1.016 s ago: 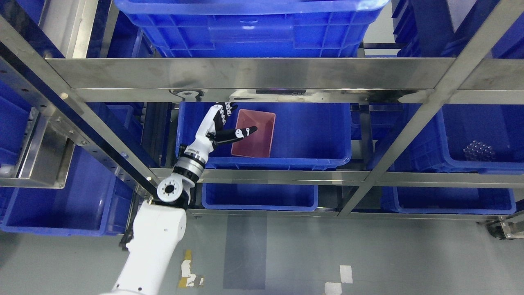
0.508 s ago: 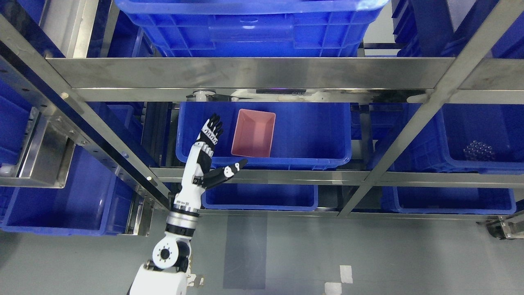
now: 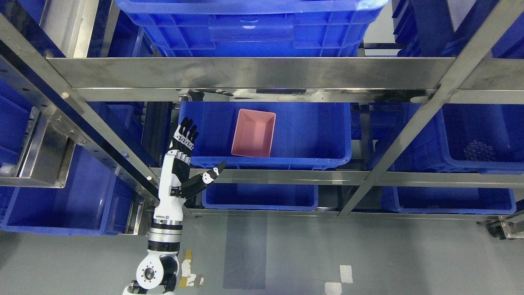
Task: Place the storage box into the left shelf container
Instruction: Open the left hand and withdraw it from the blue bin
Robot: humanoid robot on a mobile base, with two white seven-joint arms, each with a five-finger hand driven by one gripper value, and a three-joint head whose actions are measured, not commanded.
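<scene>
The left hand (image 3: 180,164) is flat and spread out, and it holds nothing. Its fingers (image 3: 186,133) point up and its thumb (image 3: 211,175) sticks out to the side. The hand is in front of the metal shelf (image 3: 262,73), outside the bins.

The pink storage box (image 3: 254,133) is up and to the right of the hand, well apart from it. It sits inside the blue container (image 3: 311,135), near that bin's middle, with its open side up.

A shiny metal bar (image 3: 286,175) runs just past the thumb tip, under the front edge of the container. A slanted metal post (image 3: 82,110) stands to the left of the hand. Below the thumb is a lower blue bin (image 3: 260,196). Far to the right, another blue bin (image 3: 479,139) holds a small clear bumpy thing (image 3: 478,150).
</scene>
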